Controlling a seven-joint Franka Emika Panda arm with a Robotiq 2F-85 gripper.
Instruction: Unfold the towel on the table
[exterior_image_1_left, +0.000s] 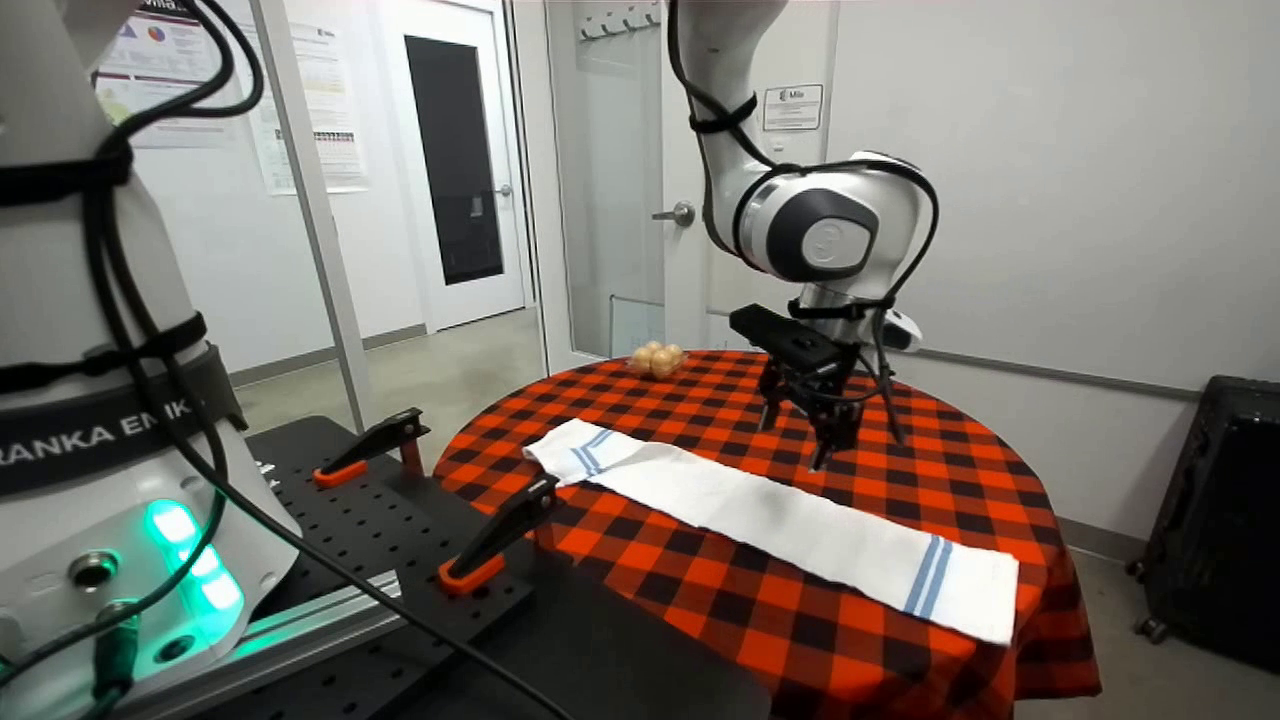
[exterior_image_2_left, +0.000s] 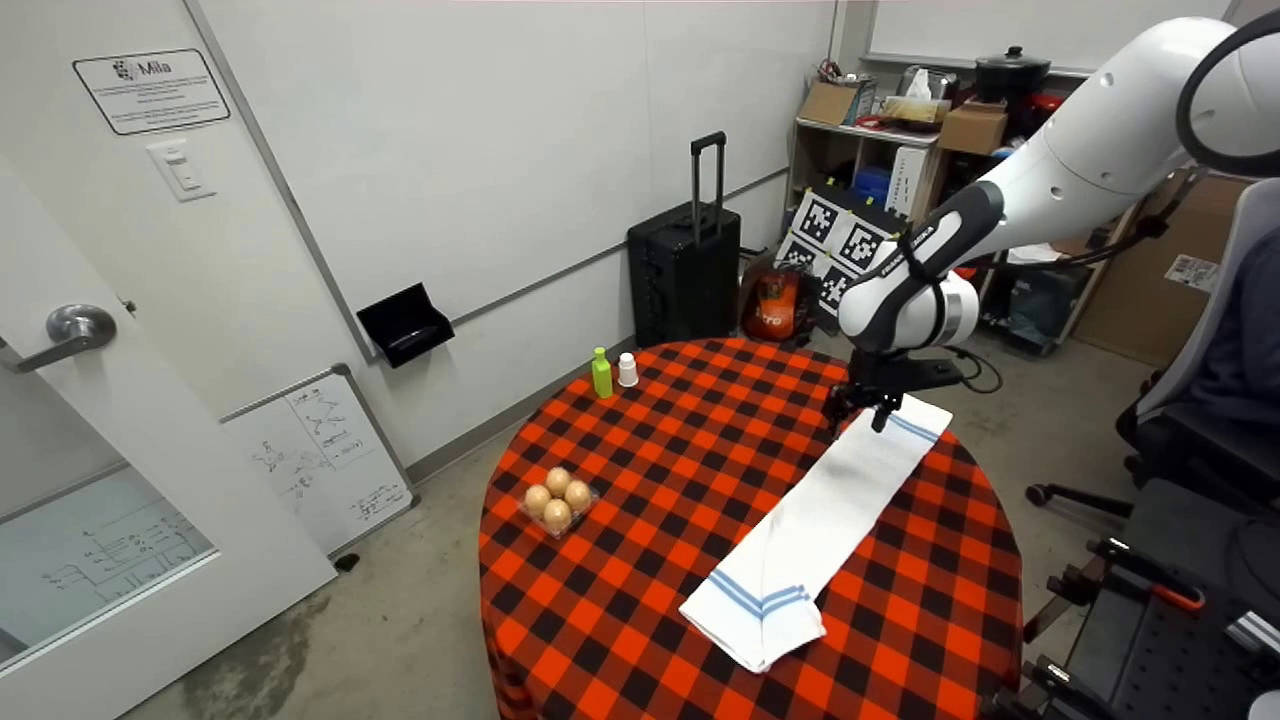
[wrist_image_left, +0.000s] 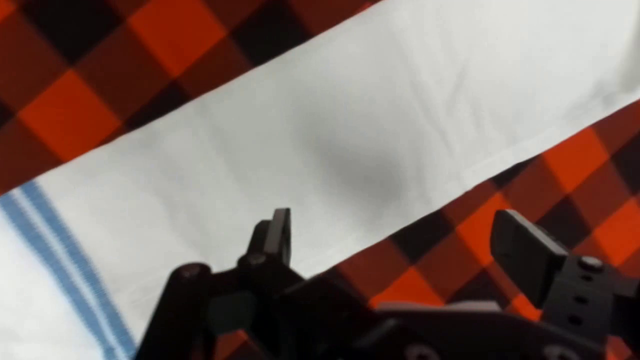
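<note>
A white towel (exterior_image_1_left: 770, 510) with blue stripes near its ends lies as a long narrow folded strip on the table (exterior_image_1_left: 960, 470). It also shows in an exterior view (exterior_image_2_left: 840, 500), where the striped near end has a corner folded over at a slant. In the wrist view the towel (wrist_image_left: 280, 135) crosses from lower left to upper right. My gripper (exterior_image_1_left: 794, 446) is open and empty, above the table beside the towel's long edge. In the wrist view the gripper (wrist_image_left: 392, 215) has its left finger over the towel and its right finger over the checkered cloth.
Several eggs in a clear pack (exterior_image_2_left: 557, 503) sit on the table, and the pack also shows in an exterior view (exterior_image_1_left: 656, 360). A green bottle (exterior_image_2_left: 601, 374) and a small white bottle (exterior_image_2_left: 627, 370) stand near the table's edge. Clamps (exterior_image_1_left: 500, 535) sit on the robot's black mount.
</note>
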